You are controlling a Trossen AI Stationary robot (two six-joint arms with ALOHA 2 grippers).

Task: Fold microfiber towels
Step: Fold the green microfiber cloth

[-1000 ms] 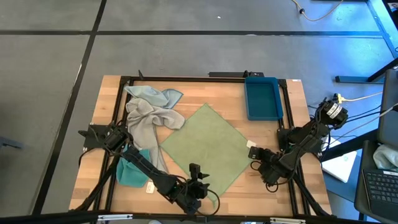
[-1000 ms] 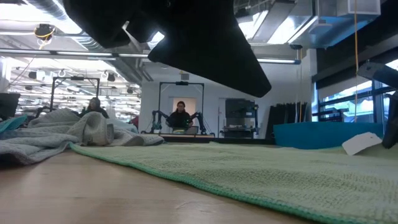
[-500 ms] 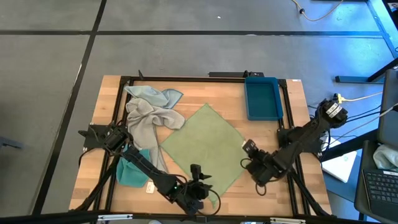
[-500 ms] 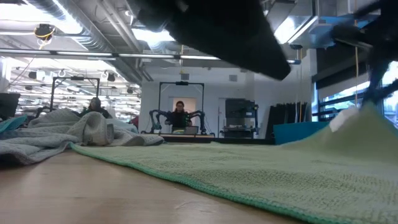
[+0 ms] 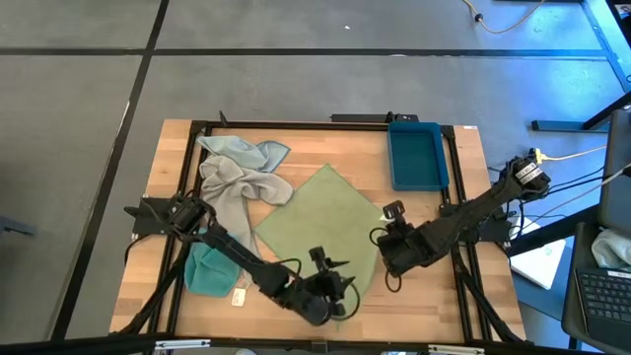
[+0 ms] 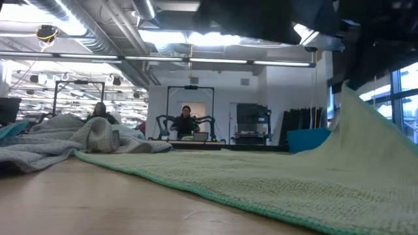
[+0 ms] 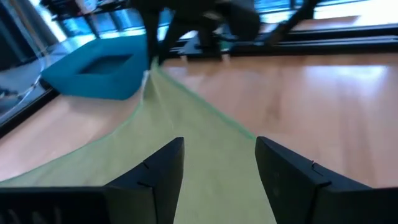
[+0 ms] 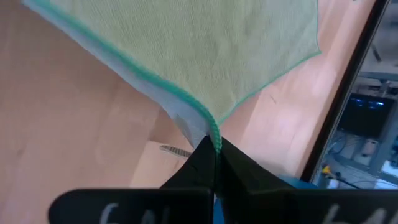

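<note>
While the pale green towel (image 5: 320, 229) is spread as a diamond at the middle of the wooden surface (image 5: 449, 286) in the high view, its right corner is seen pinched and lifted by the right tool (image 5: 391, 237), whose fingers are closed on it. The left tool (image 5: 335, 286) is placed over the towel's near corner with its fingers apart. A grey towel (image 5: 237, 187) and a pale blue towel (image 5: 242, 151) are bunched together at the far left, a teal towel (image 5: 205, 271) lies crumpled near the left arm, and a blue plastic tray (image 5: 416, 155) is set at the far right edge.

From the low view, the green towel (image 6: 261, 179) is shown flat across the surface and rising into a peak at the right; the grey heap (image 6: 72, 137) is seen on the left, and a person (image 6: 186, 123) is visible in the room behind.

Through the left wrist view, the parted fingers (image 7: 158, 177) are held above the green cloth (image 7: 205, 149), with the tray (image 7: 102, 68) beyond.

Through the right wrist view, the towel's corner (image 8: 214, 130) is gripped between shut fingers (image 8: 239, 168).
</note>
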